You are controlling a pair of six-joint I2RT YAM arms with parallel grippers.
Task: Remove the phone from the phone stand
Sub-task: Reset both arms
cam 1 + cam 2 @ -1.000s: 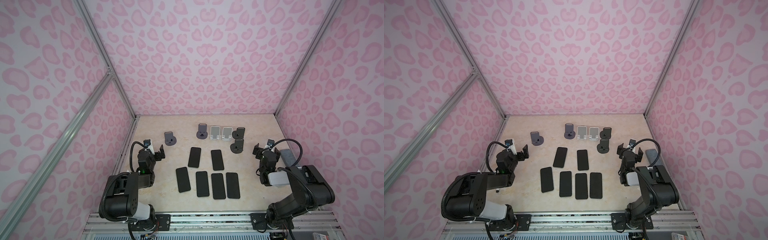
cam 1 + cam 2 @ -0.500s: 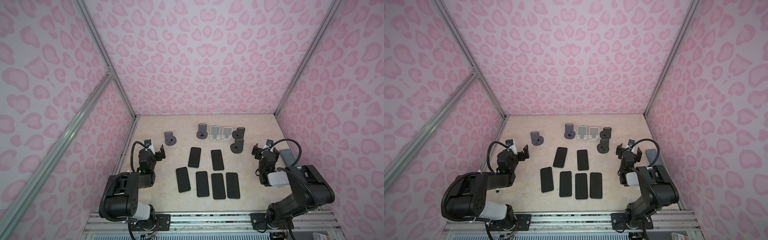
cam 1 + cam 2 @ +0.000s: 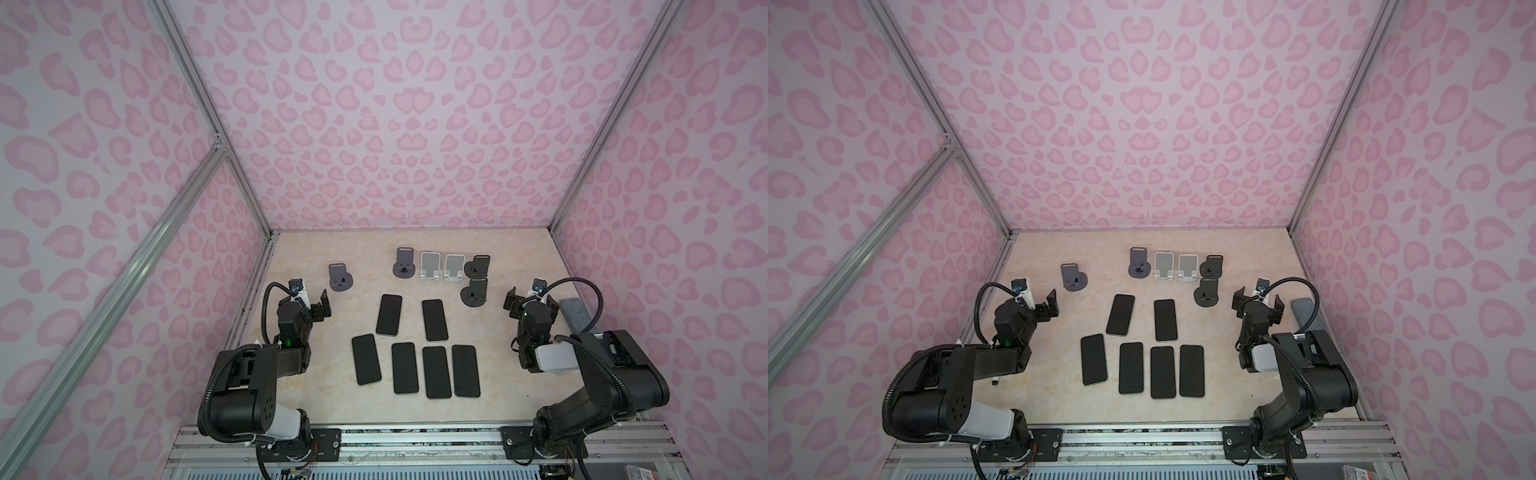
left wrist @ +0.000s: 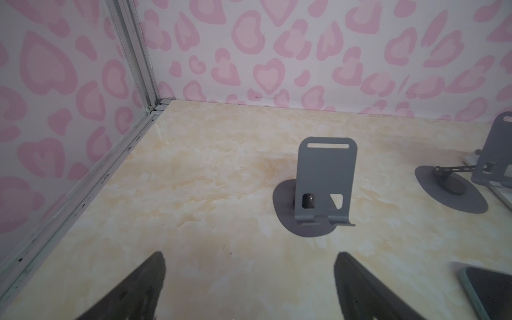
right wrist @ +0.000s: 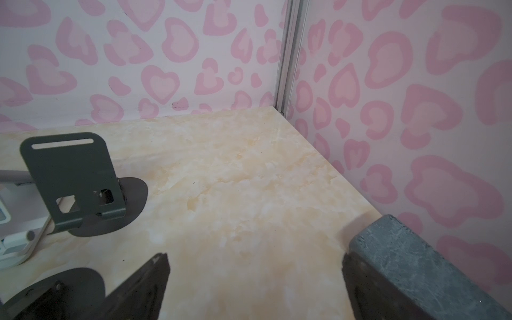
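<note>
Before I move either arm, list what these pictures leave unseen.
Left wrist view: a phone is cut off by the frame corner; the second grey stand by the frame edge.
Right wrist view: the white stand is cut off by the frame edge; the grey block runs out of frame.
In both top views: the six flat phones are too small to tell face up from face down.

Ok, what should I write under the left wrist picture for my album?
Open left gripper faces an empty grey stand on the marble table.
</note>
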